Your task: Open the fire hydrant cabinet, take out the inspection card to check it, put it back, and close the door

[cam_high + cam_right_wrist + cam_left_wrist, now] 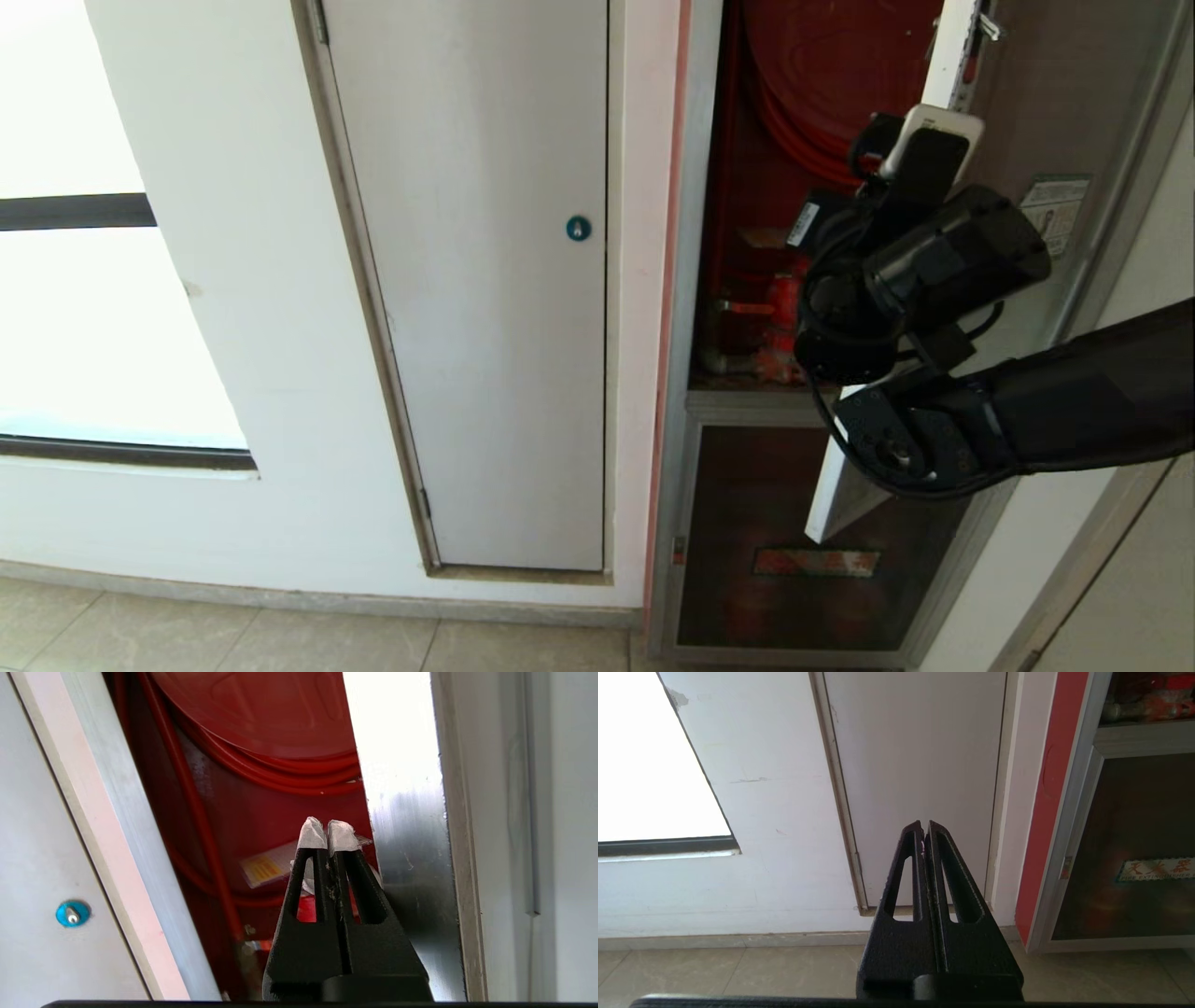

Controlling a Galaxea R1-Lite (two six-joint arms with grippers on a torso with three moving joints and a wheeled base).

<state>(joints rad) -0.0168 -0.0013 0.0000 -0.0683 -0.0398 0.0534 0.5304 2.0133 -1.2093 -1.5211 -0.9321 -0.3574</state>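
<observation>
1. Daylight enters through the window (84,233), which is overexposed to plain white in the head and left wrist views.
2. The fire hydrant cabinet (747,280) interior is dim and shadowed.
3. Glare whitens the edge of the door (397,765) (right wrist view).
4. Straight edges bow slightly near the head view's borders.

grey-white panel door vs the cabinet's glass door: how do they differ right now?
The grey-white panel door is shut flush in its frame; the glass door is swung open, exposing the red hose reel. The panel door is opaque with a blue round lock; the glass door is dark-tinted and carries a sticker. Both are tall and hinged.
</observation>
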